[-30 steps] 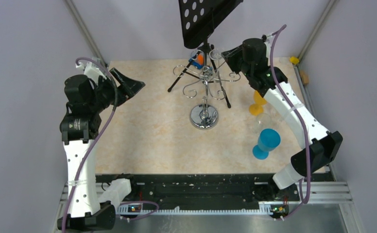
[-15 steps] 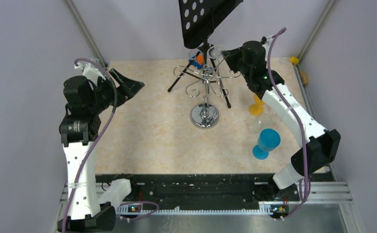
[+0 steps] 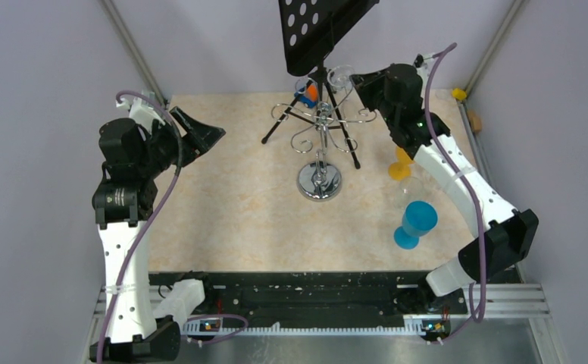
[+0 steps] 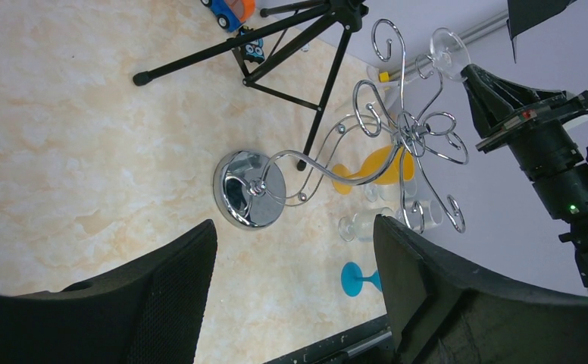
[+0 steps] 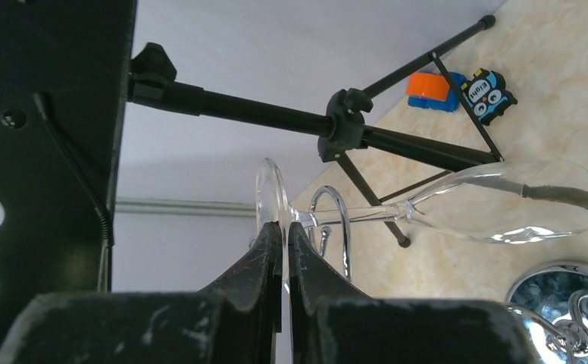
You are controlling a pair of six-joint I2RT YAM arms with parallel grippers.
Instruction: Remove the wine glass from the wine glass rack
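At the far right side of the shiny chrome wire wine glass rack (image 3: 323, 115), a clear wine glass (image 5: 518, 201) hangs from one of the scrolled arms, its thin stem crossing a chrome loop at the arm's end. The right gripper (image 5: 283, 227) has its two black fingers pressed together on the rim of the glass's round flat foot, with only the thin edge of glass between them. Seen from the right wrist, the bowl points away from the fingers, over the rack's round mirrored base.

Just behind the rack stands a black tripod stand with a perforated black plate (image 3: 321, 26), and a small orange and blue toy (image 3: 308, 95) lies between its legs. An orange glass (image 3: 402, 163) and a blue goblet (image 3: 414, 222) stand near the right arm on the beige marbled table (image 3: 230, 205).

Well apart on the left, the left gripper (image 3: 200, 133) is raised with its jaws spread wide, holding nothing.
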